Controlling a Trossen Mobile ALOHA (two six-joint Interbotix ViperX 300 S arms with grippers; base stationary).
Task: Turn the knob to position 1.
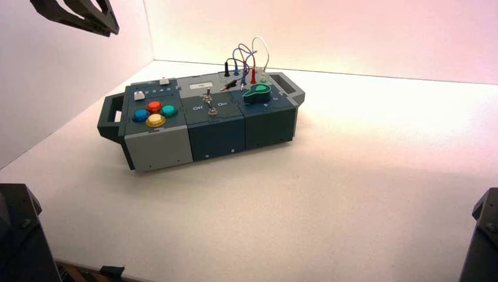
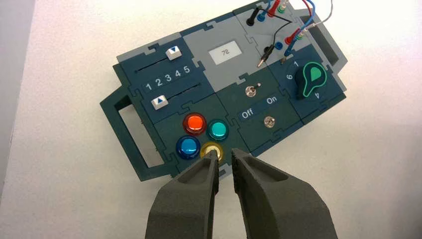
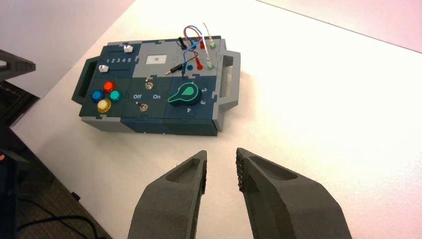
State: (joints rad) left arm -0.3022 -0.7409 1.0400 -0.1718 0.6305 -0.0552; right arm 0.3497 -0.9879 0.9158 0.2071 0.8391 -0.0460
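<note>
The dark green teardrop knob point(image 1: 256, 93) sits on the right end of the box point(image 1: 158, 147), in front of the wires. In the left wrist view the knob point(image 2: 310, 78) has its pointer lobe between the marks 6 and 4, away from the 1. It also shows in the right wrist view point(image 3: 185, 93). My left gripper point(image 2: 225, 155) hangs a little way above the box's button end, slightly open and empty. My right gripper point(image 3: 221, 155) is open and empty, well back from the box over bare table. Neither touches the knob.
The box also bears red, teal, blue and yellow buttons point(image 2: 204, 134), two white sliders point(image 2: 160, 102), two metal toggles point(image 2: 252, 91) by Off/On lettering, a small display point(image 2: 225, 53) and plugged wires point(image 1: 246, 59). White walls stand at the left and the back.
</note>
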